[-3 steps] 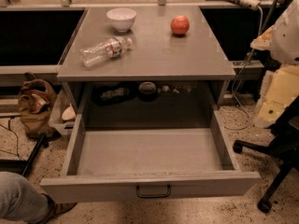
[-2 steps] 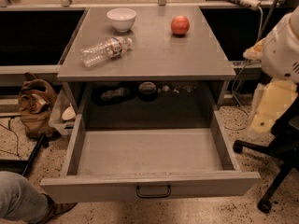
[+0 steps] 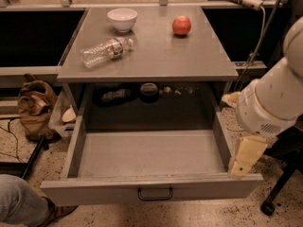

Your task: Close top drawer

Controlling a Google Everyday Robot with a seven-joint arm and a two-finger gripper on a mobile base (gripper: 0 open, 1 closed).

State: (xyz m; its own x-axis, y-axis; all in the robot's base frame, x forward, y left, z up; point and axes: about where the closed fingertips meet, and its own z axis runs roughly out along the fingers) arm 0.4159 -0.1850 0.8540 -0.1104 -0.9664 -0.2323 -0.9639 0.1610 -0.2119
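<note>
The top drawer (image 3: 94, 156) is pulled far out from under the grey table, and its long grey tray is empty. Its flat front panel (image 3: 94, 194) faces the camera, with a small dark loop handle (image 3: 155, 193) at the centre. My gripper (image 3: 245, 156) is the cream-coloured part hanging from the big white arm (image 3: 274, 98). It sits at the drawer's front right corner, over the right side wall and just behind the front panel. I cannot tell whether it touches the drawer.
On the table top (image 3: 156, 56) are a white bowl (image 3: 122, 19), a red apple (image 3: 182, 25) and a plastic bottle (image 3: 105, 51) lying on its side. Dark items (image 3: 149, 91) sit deep in the recess. A brown bag (image 3: 34, 108), a person's knee (image 3: 19, 203) and a chair base (image 3: 277, 193) are on the floor.
The arm has swung left and down from beside the table, bringing the gripper to the drawer's front right corner. The drawer has not moved.
</note>
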